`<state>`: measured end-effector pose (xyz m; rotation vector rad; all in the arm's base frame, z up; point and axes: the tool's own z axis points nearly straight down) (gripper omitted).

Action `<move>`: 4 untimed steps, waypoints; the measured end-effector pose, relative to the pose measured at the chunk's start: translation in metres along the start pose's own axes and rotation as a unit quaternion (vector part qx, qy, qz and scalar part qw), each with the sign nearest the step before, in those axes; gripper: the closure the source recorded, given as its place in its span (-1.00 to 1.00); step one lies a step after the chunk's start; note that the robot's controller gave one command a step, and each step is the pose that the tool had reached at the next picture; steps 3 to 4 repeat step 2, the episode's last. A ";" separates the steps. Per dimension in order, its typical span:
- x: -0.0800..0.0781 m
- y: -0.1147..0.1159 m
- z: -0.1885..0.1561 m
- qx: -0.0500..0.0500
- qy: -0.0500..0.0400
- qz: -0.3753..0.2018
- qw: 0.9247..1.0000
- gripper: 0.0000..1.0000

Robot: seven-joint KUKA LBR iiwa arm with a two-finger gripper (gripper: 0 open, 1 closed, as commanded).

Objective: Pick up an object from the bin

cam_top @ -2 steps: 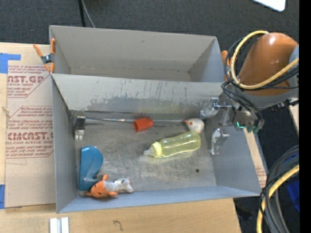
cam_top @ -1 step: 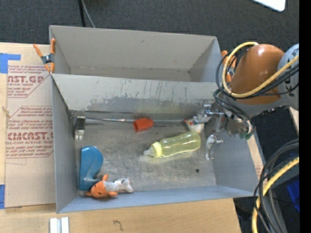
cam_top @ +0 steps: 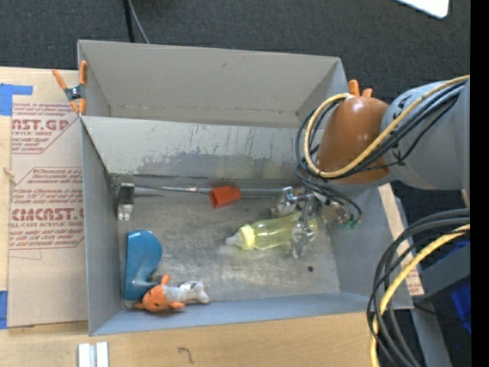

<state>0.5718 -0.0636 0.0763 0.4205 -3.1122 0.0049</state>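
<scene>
My gripper (cam_top: pixel 299 225) is low in the right part of the bin, its metal fingers standing open around the wide end of a pale yellow baby bottle (cam_top: pixel 263 236). The bottle lies on its side on the bin floor, its teat pointing left. Behind it, a long thin metal tool with an orange-red handle (cam_top: pixel 225 196) lies along the back of the floor.
A blue plastic scoop-like object (cam_top: pixel 140 263) lies in the front left corner, with a small orange and white toy figure (cam_top: pixel 170 294) beside it at the front wall. The arm with its orange cover and yellow cables hangs over the bin's right side.
</scene>
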 end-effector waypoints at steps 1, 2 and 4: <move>0.000 0.000 0.000 0.000 0.000 0.000 1.000 1.00; 0.010 0.018 -0.157 0.000 -0.004 -0.054 0.999 1.00; 0.010 0.018 -0.157 0.000 -0.004 -0.054 0.999 1.00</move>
